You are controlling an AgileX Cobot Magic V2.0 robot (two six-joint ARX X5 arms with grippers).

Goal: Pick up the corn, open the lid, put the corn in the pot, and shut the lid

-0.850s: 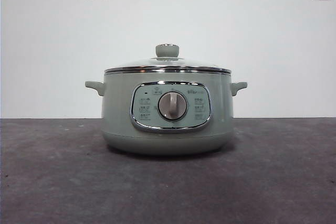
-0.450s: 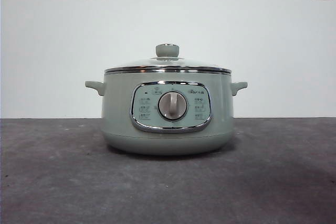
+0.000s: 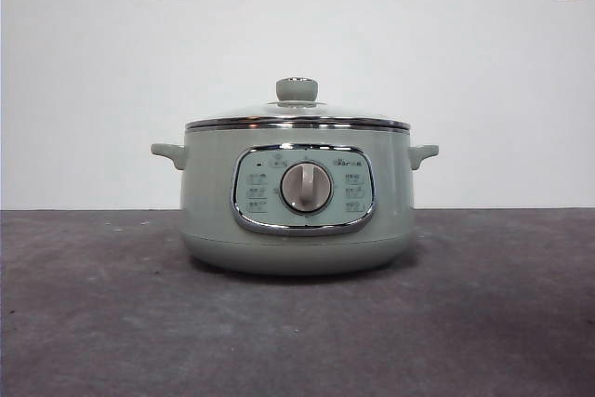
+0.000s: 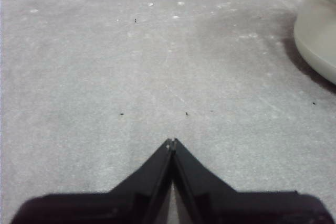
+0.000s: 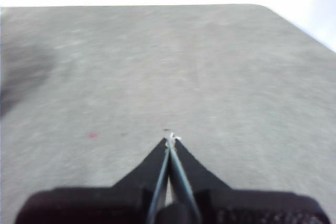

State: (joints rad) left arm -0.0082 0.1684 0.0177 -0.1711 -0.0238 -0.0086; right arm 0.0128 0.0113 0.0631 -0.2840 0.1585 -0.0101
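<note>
Grey tabletop, white wall behind. Left gripper (image 4: 171,142) pinched closed, holding nothing, pot (image 3: 296,197) off to its side; right gripper (image 5: 169,139) likewise closed and empty. Lid (image 3: 297,116) sits on the pot. Corn nowhere visible. Looks like nothing's begun.

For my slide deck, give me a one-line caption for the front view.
Sage-green pot with its glass lid on, alone on a grey table; no arm in view.

Open table (image 3: 102,323) either side of pot (image 3: 209,202); lid (image 3: 297,113) seated, blocking pot mouth; clear air above knob (image 3: 297,89).
</note>
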